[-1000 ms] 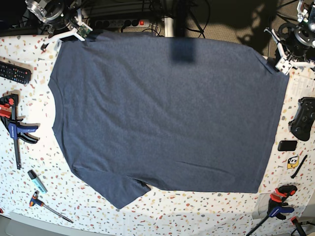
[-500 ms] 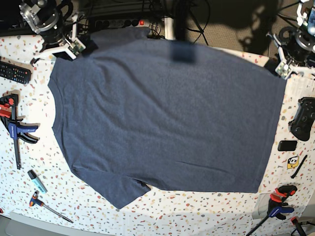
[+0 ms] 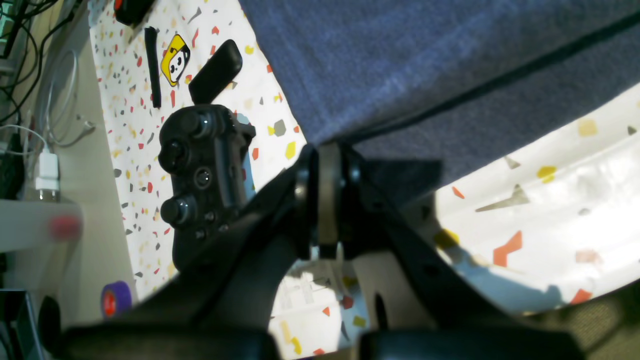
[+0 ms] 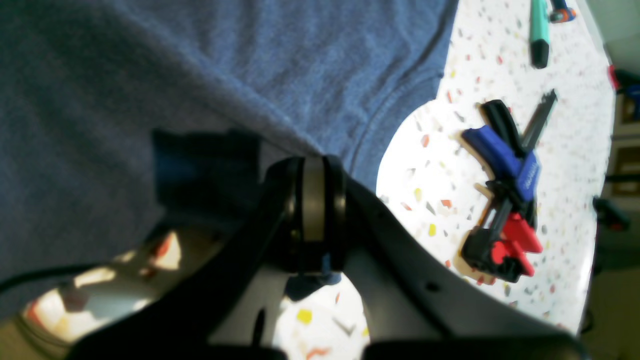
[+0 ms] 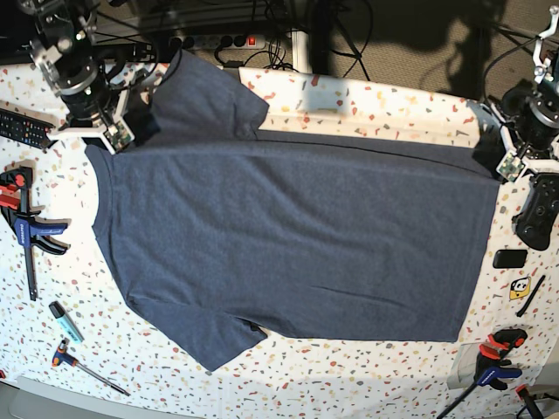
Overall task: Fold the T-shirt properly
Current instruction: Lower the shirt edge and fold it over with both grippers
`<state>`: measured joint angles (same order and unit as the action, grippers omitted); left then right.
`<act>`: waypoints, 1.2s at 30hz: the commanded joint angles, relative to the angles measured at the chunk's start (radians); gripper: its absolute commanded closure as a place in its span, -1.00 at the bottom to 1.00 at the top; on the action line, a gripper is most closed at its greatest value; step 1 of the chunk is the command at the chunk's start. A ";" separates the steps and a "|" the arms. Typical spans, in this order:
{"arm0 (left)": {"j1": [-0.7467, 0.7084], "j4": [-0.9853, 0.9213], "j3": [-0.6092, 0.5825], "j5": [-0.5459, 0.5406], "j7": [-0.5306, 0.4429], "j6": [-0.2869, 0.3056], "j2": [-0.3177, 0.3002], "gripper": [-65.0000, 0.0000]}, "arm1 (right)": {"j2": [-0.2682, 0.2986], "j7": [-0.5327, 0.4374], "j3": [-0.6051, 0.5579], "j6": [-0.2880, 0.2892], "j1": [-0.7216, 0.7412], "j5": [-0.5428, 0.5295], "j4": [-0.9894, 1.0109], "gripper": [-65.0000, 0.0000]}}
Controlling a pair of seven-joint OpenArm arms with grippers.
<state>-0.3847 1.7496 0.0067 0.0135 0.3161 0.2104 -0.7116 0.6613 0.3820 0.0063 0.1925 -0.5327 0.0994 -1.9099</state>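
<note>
Both far-edge corners of the heathered navy cotton T-shirt (image 5: 288, 236) pulled inward over itself, left gripper (image 5: 509, 166) and right gripper (image 5: 118, 133) each pinched shut on cloth, starting the first lengthwise fold.

Robotics lab or workshop bench. Terrazzo-speckled white tabletop (image 5: 367, 371); bar clamps at 9 o'clock (image 5: 26, 231) and 5 o'clock (image 5: 489, 362); screwdriver (image 5: 87, 367) and teal marker (image 5: 65, 321) at 8 o'clock; black gamepad (image 5: 537, 209) at 3 o'clock; TV remote (image 5: 24, 129) at 10 o'clock; power strip (image 5: 218, 40) and tangled cables (image 5: 279, 17) at 12 o'clock, beyond table edge
</note>
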 commanded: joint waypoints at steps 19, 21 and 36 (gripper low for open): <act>0.159 -0.165 0.011 -0.079 -0.084 0.094 -0.014 1.00 | -0.013 -0.047 0.005 0.019 0.137 -0.032 0.087 1.00; 0.158 -0.177 0.011 -0.078 -0.102 0.100 -0.012 1.00 | -0.022 -0.053 0.005 0.019 0.137 -0.032 0.089 1.00; 0.172 -0.200 0.011 -0.065 -0.176 0.138 0.035 1.00 | -0.038 -0.072 0.005 0.066 0.201 -0.074 0.229 1.00</act>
<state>-0.2272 1.5375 0.0063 -0.0463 0.1596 0.3660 -0.6559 0.6067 0.3290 0.0002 0.2642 -0.3382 0.0227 -1.6684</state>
